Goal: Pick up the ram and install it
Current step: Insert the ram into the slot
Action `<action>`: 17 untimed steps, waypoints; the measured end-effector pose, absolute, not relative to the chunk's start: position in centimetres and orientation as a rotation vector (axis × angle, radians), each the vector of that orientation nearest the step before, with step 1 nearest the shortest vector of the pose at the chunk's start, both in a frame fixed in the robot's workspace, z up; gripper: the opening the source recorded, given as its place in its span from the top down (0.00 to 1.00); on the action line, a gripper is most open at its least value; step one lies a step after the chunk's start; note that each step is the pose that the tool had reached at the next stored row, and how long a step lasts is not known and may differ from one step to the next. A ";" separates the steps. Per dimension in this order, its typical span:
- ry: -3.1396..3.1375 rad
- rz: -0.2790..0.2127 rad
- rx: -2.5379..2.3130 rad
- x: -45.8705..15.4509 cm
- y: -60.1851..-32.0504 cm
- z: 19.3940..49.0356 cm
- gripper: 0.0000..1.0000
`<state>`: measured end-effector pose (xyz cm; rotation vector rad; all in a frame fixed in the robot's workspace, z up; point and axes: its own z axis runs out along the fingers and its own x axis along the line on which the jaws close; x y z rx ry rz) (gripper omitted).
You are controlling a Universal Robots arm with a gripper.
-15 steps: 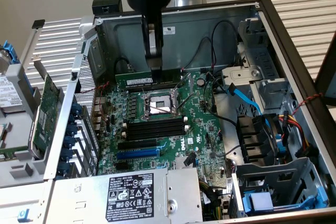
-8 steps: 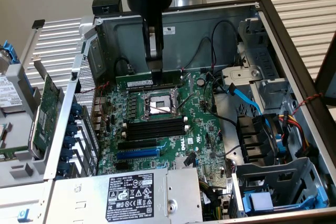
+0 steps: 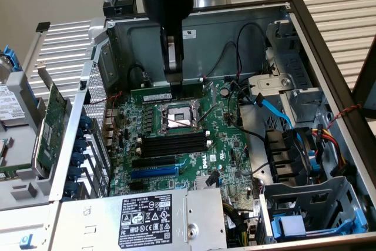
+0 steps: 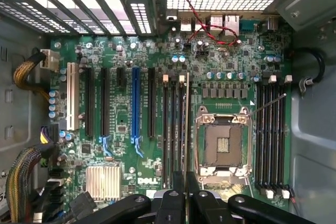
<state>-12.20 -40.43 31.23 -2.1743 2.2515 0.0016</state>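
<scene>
Jaws (image 3: 174, 77) clamped on ram (image 3: 167, 94) above motherboard (image 3: 223, 145).

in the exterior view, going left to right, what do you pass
Green expansion card with metal bracket → black gripper holding the thin green ram stick → square silver CPU socket → light blue flat cable → black fan
</scene>
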 end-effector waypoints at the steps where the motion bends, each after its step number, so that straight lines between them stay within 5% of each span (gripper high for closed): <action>1: 2.251 0.002 -2.174 -12.2 -40.4 31.2 0.87; 17: 2.252 0.002 -2.174 -12.1 -40.4 29.4 0.87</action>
